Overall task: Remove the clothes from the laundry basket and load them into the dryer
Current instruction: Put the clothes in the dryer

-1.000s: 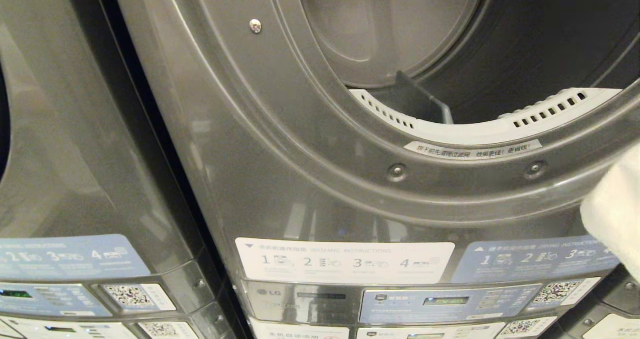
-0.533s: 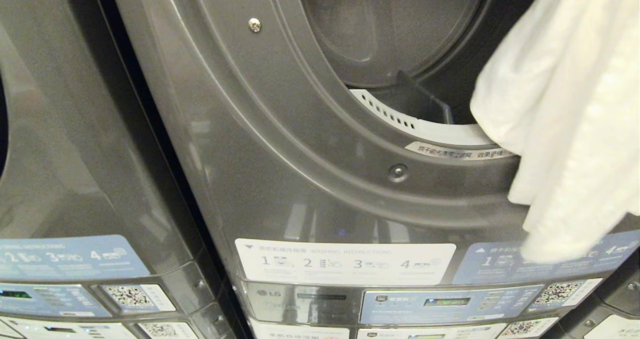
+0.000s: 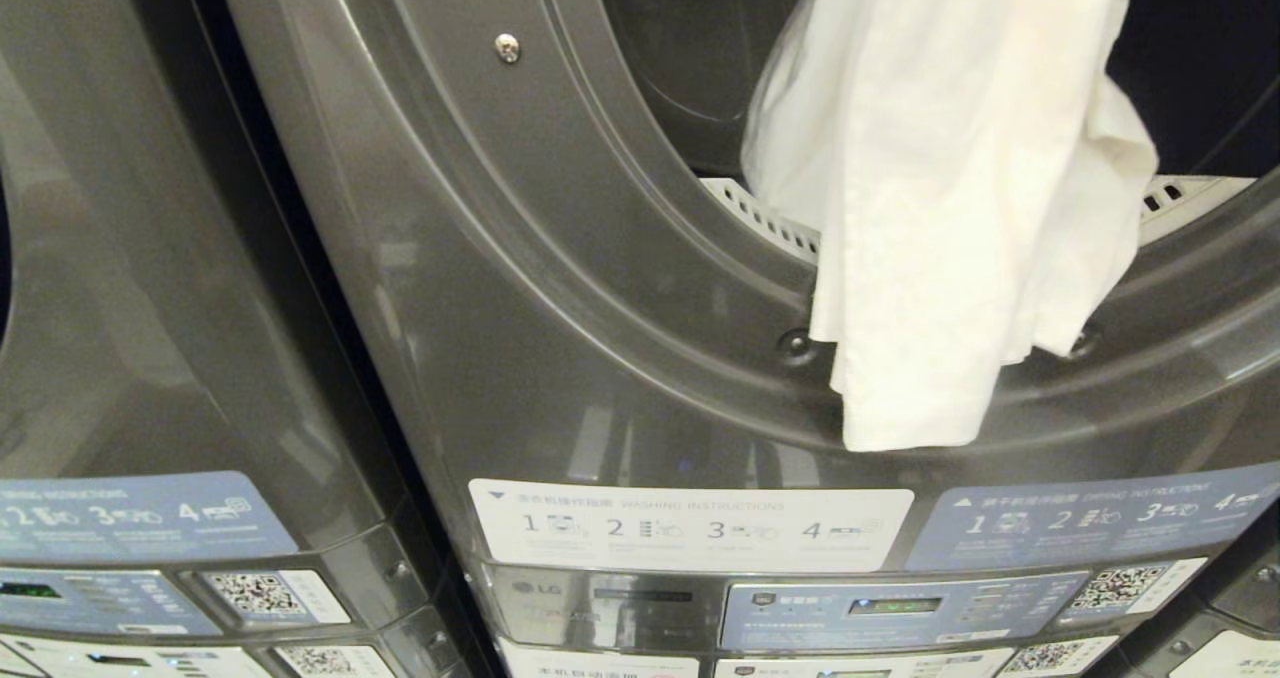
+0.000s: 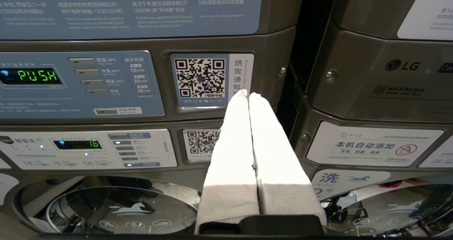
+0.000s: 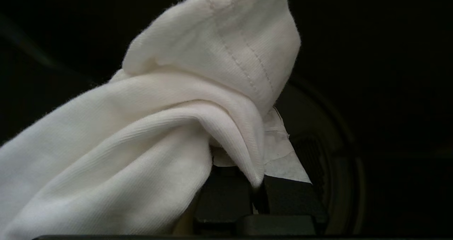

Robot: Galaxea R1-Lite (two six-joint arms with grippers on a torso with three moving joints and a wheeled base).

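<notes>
Right now one white garment [image 3: 950, 208] hangs from the right gripper [image 5: 256, 183], whose fingers are pinched together on a fold of the cloth; the gripper itself sits above the top of the head view, so only the wrist view shows the clamp. Below it, the cloth drapes across the mouth of the dryer [image 3: 560, 288], its lower end dangling outside, over the grey door ring, while the dark drum [image 5: 354, 91] lies ahead of the fingers. So I would judge this piece as halfway in: lifted to the opening but not yet let go inside, and the tail has yet to clear the rim. The laundry basket is nowhere in view, so how many clothes remain cannot be told. The left gripper [image 4: 247, 95] is parked low, fingers pressed together and empty, facing the control panels [image 4: 81, 84]. Counting: one garment, two grippers, three stacked machine units side by side, one open dryer mouth
</notes>
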